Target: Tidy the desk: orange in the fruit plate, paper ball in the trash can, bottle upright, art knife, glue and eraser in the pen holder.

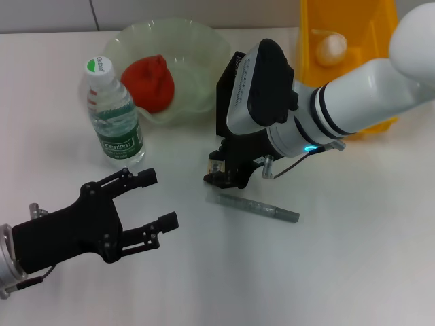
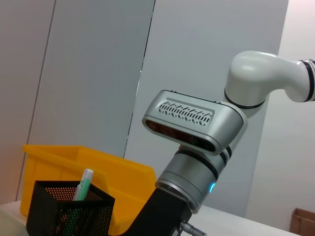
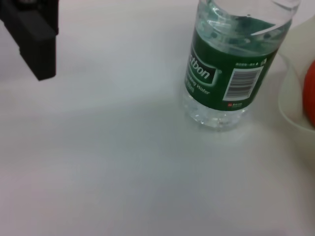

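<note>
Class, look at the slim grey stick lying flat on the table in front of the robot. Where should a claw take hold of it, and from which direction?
Grip the grey stick around its middle, coming straight down from above with the fingers closing across its narrow width. It lies flat, long and thin, so probably only its sides offer purchase. The right claw is already just beside its left end.

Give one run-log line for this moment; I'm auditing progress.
orange in fruit plate | bottle upright | right gripper low beside pen holder | left gripper open

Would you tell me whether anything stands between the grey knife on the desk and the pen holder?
Yes: the right gripper, low over the desk, sits directly between the knife and the pen holder behind it.
</note>
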`<state>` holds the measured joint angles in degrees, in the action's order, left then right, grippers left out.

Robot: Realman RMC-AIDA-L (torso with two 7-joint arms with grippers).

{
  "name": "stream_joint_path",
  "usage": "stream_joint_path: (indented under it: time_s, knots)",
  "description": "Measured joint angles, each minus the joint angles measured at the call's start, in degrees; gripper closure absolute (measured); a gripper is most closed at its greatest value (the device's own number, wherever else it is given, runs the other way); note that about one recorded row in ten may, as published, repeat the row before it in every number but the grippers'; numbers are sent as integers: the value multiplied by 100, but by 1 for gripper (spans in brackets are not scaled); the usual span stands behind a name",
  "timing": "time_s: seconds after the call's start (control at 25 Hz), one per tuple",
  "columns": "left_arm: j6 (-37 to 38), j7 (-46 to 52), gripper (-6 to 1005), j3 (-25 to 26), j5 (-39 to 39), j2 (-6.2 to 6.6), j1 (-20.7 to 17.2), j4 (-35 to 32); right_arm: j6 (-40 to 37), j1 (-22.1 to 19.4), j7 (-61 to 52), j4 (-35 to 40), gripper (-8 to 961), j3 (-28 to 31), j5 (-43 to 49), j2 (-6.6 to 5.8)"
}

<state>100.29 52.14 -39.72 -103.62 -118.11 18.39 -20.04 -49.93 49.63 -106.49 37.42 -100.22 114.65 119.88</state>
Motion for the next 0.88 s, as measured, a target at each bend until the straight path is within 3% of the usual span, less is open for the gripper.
stream_joint_path:
  time_s: [0.32,0.44,0.88]
  knots:
    - [-3,22,159,7,0,0,27,0,33,-76,-1,98,553,61,-148,0]
    - [-24,30,159,14,0,11,26,0,-4,-295,155,349,563,120,-333,-9]
    - [-53,26,159,71,0,46,4,0,-881,-997,1124,688,564,1155,-1182,-38]
